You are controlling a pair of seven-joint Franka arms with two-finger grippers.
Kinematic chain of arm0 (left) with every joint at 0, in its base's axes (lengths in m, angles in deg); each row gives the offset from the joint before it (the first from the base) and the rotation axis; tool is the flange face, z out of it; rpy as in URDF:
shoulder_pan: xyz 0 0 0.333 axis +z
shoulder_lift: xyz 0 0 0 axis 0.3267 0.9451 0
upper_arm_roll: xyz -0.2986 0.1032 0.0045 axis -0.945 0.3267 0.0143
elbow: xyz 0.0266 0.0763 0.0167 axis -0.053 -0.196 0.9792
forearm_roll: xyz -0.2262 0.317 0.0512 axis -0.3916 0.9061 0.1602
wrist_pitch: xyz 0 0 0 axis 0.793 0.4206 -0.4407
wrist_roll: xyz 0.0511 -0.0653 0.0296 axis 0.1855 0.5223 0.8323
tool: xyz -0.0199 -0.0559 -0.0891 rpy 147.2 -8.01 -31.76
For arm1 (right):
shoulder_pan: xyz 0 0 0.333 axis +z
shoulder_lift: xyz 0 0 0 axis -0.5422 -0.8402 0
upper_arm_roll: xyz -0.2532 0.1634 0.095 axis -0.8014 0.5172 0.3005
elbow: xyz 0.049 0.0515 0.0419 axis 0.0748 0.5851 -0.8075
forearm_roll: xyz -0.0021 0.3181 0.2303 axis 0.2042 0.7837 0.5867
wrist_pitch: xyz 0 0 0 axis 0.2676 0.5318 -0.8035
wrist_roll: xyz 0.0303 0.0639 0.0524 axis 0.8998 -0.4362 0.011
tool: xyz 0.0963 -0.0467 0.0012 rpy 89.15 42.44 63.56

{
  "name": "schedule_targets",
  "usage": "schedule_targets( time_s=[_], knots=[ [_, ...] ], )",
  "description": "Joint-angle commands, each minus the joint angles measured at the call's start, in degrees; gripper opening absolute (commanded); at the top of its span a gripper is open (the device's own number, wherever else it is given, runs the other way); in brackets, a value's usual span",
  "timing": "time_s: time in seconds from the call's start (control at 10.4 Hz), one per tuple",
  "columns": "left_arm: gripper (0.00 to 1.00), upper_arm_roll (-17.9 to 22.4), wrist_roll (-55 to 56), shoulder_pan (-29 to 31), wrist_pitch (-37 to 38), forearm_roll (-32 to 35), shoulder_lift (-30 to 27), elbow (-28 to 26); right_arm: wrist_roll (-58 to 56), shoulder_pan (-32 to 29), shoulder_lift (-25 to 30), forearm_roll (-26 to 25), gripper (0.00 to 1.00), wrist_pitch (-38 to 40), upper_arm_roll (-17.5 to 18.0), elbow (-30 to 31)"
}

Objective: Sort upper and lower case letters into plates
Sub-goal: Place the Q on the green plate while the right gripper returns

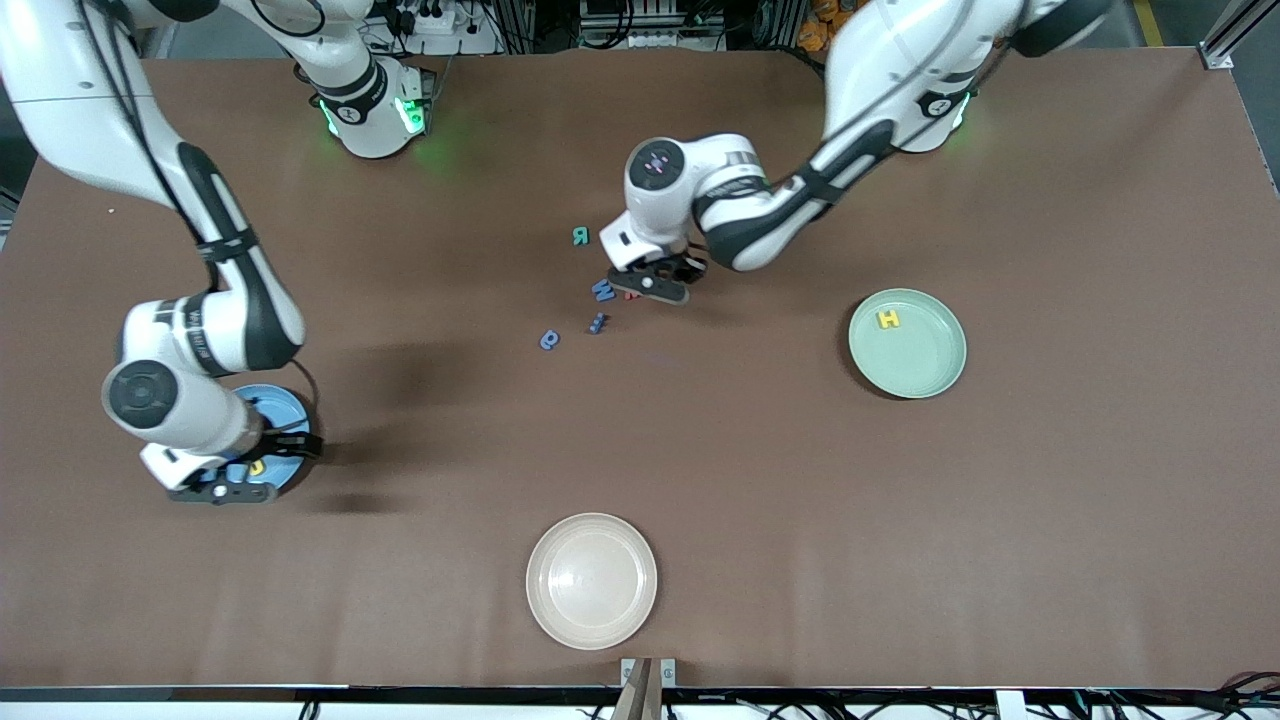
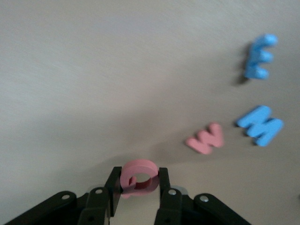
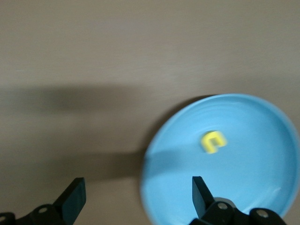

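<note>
A red ring-shaped letter point(image 2: 138, 176) is pinched between the fingers of the left gripper point(image 2: 139, 190), whose jaws are closed against its two sides. The exact letter cannot be told, though it looks like a Q. The left gripper point(image 1: 660, 282) is held over the middle of the table point(image 1: 760, 480), among the loose letters.

Just ahead of these jaws, a red W point(image 2: 205, 139) is seen lying flat on the table, with a blue M point(image 2: 260, 124) beside it and a small blue letter point(image 2: 258, 58) a little farther out. In the front view the blue M point(image 1: 603, 289) lies just beside the left gripper, a teal R point(image 1: 581, 236) is found near it toward the robots' bases, and two small blue letters point(image 1: 597, 323) point(image 1: 549, 340) lie nearer the camera.

A yellow H point(image 1: 887, 319) rests in the mint green plate point(image 1: 935, 365), well apart from the left gripper, toward the left arm's end of the table.

The right gripper point(image 3: 133, 194) is held with its jaws spread wide and nothing between them. It point(image 1: 222, 489) hangs over the edge of the sky blue plate point(image 3: 253, 187), in which a small yellow letter point(image 3: 213, 141) lies just ahead of the jaws.

A cream-white plate point(image 1: 592, 581) sits nearest the camera, apart from both grippers.
</note>
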Motion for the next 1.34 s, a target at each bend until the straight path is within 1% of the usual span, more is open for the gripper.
schedule_targets(
  time_s=[0.0, 0.1, 0.19, 0.29, 0.38, 0.48, 0.58, 0.67, 0.77, 0.86, 0.96, 1.15, 1.25],
  knots=[
    [0.33, -7.8, -13.3, 14.3, 6.3, -1.5, -1.1, -1.9, 9.3, 4.9, 1.9, 3.9, 1.0, 2.9, 1.0, 0.7],
    [0.33, -9.2, -18.5, 20.2, 7.9, -1.4, -1.1, -3.5, 13.6, 7.4, 3.7, 4.2, 1.0, 3.0, 1.3, 3.0],
    [0.33, -10.7, -25.2, 26.6, 8.0, -1.5, -1.0, -5.2, 18.2, 9.8, 5.3, 4.3, 1.0, 3.0, 1.4, 5.1],
    [0.33, -11.1, -32.2, 32.2, 8.0, -1.5, -1.0, -6.0, 22.6, 12.1, 6.2, 4.3, 1.0, 2.9, 1.8, 6.6],
    [0.33, -11.0, -36.8, 36.6, 8.6, -1.5, -1.0, -6.7, 27.8, 13.7, 6.7, 4.5, 1.0, 3.0, 3.0, 7.8],
    [0.33, -11.1, -38.0, 39.4, 9.2, -1.5, -1.1, -7.9, 32.6, 15.3, 6.9, 4.7, 1.0, 2.9, 4.0, 8.4],
    [0.33, -11.2, -38.1, 41.0, 9.3, -1.4, -1.3, -8.6, 37.5, 18.6, 7.2, 5.0, 1.0, 2.7, 4.0, 9.6],
    [0.33, -11.3, -38.2, 42.3, 9.3, -1.4, -1.9, -9.5, 42.1, 20.3, 7.5, 6.0, 1.0, 2.3, 4.1, 10.8],
    [0.34, -11.6, -38.4, 43.8, 9.3, -1.4, -3.1, -11.1, 44.6, 20.7, 8.8, 7.0, 1.0, 2.1, 4.7, 12.6],
    [0.34, -12.4, -39.4, 46.1, 9.3, -1.4, -4.1, -12.3, 46.0, 20.9, 10.0, 9.9, 1.0, 1.5, 5.8, 13.9],
    [0.34, -13.2, -43.0, 49.1, 9.3, -1.4, -4.7, -13.0, 47.1, 22.9, 10.1, 11.5, 1.0, 1.3, 6.7, 13.8],
    [0.34, -13.1, -50.9, 53.9, 9.3, -1.3, -4.2, -12.9, 54.5, 28.0, 9.6, 14.0, 1.0, -0.6, 6.8, 11.9],
    [0.34, -13.1, -52.3, 55.4, 9.3, -1.3, -4.0, -13.0, 57.6, 29.9, 9.6, 15.9, 1.0, -0.7, 6.8, 11.1]
  ],
)
